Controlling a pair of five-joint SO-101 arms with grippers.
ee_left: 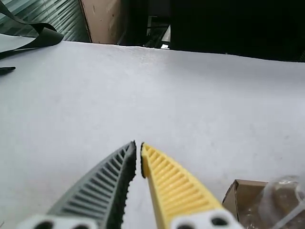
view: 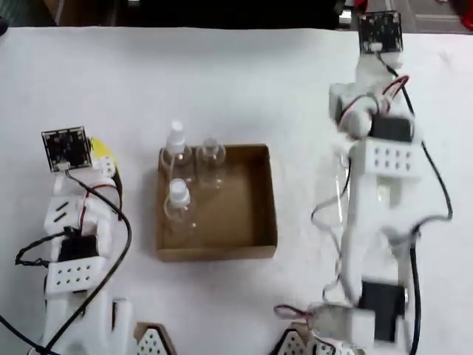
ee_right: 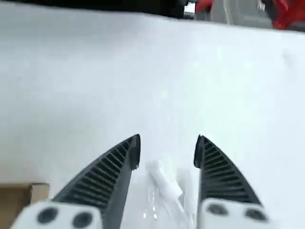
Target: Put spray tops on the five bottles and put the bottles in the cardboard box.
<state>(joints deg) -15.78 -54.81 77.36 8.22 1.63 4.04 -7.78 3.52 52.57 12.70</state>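
Observation:
The cardboard box [view: 259, 194] sits mid-table. Inside it, along the wall nearest the left arm, stand two clear bottles with white spray tops [view: 176, 138] [view: 179, 194] and one bottle without a top [view: 211, 154]. My left gripper [ee_left: 138, 149] [view: 104, 158] is shut and empty, low over bare table beside the box corner [ee_left: 242, 194]. My right gripper [ee_right: 167, 151] is open over the table on the box's other side. A white spray top [ee_right: 163, 182] with clear plastic beside it lies between its fingers, untouched. Clear plastic [view: 338, 194] shows beside the right arm.
The white table [view: 244, 81] is bare beyond the box up to its far edge, where dark clutter stands. The right arm [view: 384, 159] and its cables stretch along the box's right side. Both arm bases [view: 151, 342] sit at the near edge.

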